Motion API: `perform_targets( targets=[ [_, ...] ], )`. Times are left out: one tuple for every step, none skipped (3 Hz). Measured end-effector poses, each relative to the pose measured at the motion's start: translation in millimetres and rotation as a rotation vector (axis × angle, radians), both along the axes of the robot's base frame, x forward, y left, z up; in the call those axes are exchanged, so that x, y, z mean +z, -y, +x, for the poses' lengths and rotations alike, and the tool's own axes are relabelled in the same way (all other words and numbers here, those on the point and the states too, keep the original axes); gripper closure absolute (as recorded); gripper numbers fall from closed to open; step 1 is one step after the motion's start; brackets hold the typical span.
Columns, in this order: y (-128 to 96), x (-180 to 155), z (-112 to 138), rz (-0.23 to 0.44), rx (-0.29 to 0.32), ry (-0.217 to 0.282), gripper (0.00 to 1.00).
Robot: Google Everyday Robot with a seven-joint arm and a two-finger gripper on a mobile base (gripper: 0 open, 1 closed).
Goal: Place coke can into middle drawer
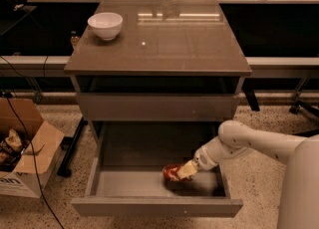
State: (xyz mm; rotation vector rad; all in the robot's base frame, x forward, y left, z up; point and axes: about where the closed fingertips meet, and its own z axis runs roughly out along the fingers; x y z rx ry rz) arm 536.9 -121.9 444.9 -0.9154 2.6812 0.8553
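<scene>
Glossy, reflective brown worktop [199, 39]; smooth glazed white bowl [105, 25]; matt grey floor in the middle drawer [124, 183]; shiny red coke can [172, 173] being released by the pale matt gripper [185, 171] low inside that drawer; creased cardboard box [30, 148]; rough speckled ground [256, 195]
</scene>
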Motion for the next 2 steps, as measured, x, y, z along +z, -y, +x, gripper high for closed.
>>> perform_targets(
  targets=[
    [13.1, -25.4, -4.0, 0.0, -0.109, -0.024, 0.29],
    [11.1, -25.3, -5.3, 0.001, -0.1, -0.027, 0.06]
  ],
)
